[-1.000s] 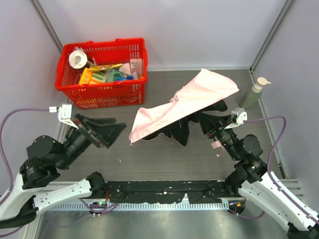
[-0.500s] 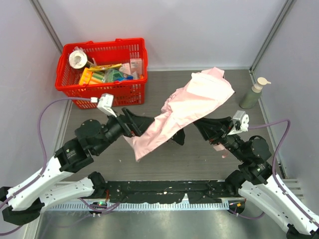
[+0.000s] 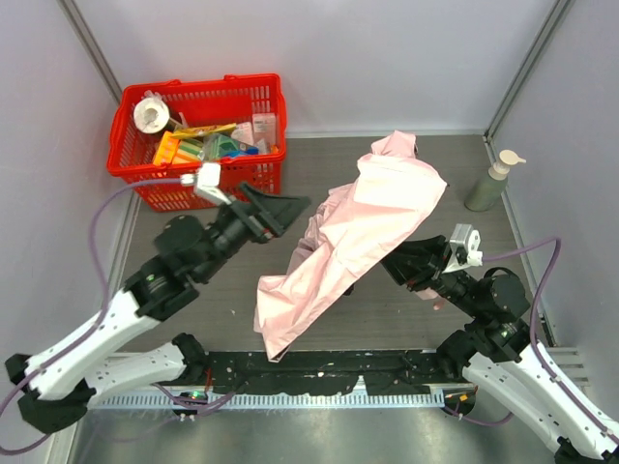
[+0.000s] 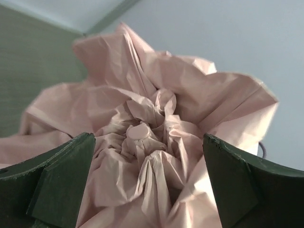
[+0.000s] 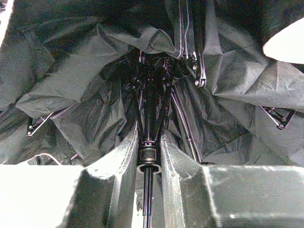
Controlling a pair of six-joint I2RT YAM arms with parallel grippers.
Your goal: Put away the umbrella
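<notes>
The umbrella [image 3: 372,217] hangs half collapsed over the table middle, pale pink fabric crumpled and drooping toward the near edge. My left gripper [image 3: 293,211] stands open just left of the canopy top. In the left wrist view its dark fingers [image 4: 57,183] flank the bunched pink folds and the small round tip cap [image 4: 138,131] without touching them. My right gripper [image 3: 402,263] reaches under the canopy from the right. In the right wrist view this gripper [image 5: 148,149] is shut on the black shaft [image 5: 148,190] at its runner, among the ribs and dark underside [image 5: 71,71].
A red plastic basket [image 3: 198,184] with several packages stands at the back left, close behind my left wrist. A pump bottle [image 3: 491,182] stands by the right wall. Grey walls and corner posts close in the table on three sides.
My left arm swung in from the left, up to the canopy top. The canopy folded from a spread sheet into a drooping bundle. My right gripper kept its hold on the shaft.
</notes>
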